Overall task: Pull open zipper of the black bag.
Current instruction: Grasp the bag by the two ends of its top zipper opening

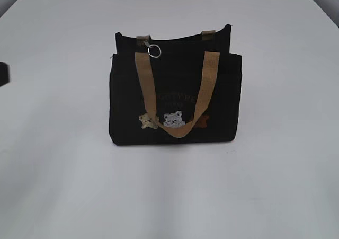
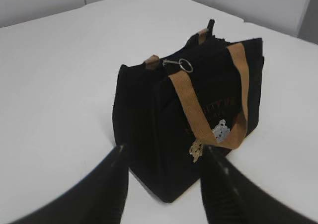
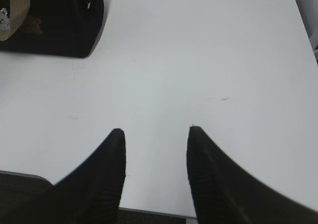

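The black bag (image 1: 175, 90) is seen standing upright near the middle of the white table (image 1: 63, 186), its front with the bear patches (image 1: 172, 120) turned toward the exterior camera. One tan handle (image 1: 177, 96) is draped down over the front. The zipper (image 1: 180, 37) is traced along the top edge, and its silver ring pull (image 1: 154, 51) is found near the bag's left end, lying against the upper front. The left tool (image 2: 166, 152) is held apart from the bag, just before its near corner, with jaws spread and nothing gripped. The right tool (image 3: 155, 132) is held over bare table, well apart from the bag's corner, jaws likewise parted and empty.
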You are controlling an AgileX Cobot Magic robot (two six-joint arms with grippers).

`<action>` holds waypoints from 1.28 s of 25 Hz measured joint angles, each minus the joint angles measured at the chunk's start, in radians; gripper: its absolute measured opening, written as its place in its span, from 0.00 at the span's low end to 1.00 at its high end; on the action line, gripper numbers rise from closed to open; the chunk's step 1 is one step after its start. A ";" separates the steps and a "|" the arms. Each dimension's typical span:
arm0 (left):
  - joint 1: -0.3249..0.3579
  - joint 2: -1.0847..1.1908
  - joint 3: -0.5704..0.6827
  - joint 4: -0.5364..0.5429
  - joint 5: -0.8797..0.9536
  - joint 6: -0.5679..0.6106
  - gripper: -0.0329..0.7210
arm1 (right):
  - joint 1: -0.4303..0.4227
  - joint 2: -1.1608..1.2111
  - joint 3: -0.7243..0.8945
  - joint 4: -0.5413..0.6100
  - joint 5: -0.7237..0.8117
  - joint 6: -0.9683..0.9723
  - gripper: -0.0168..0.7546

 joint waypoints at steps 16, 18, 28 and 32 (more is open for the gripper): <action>-0.094 1.018 -0.213 -0.607 0.162 1.095 0.64 | 0.000 0.000 0.000 0.002 0.000 0.000 0.44; -0.100 1.064 -0.249 -0.607 0.162 1.096 0.64 | 0.000 0.000 0.000 0.002 0.000 0.000 0.44; -0.177 1.264 -0.436 -0.615 0.160 1.096 0.43 | 0.000 0.385 -0.035 0.379 -0.210 -0.408 0.44; -0.190 1.272 -0.441 -0.618 0.160 1.096 0.13 | 0.014 0.758 -0.054 0.816 -0.403 -0.864 0.44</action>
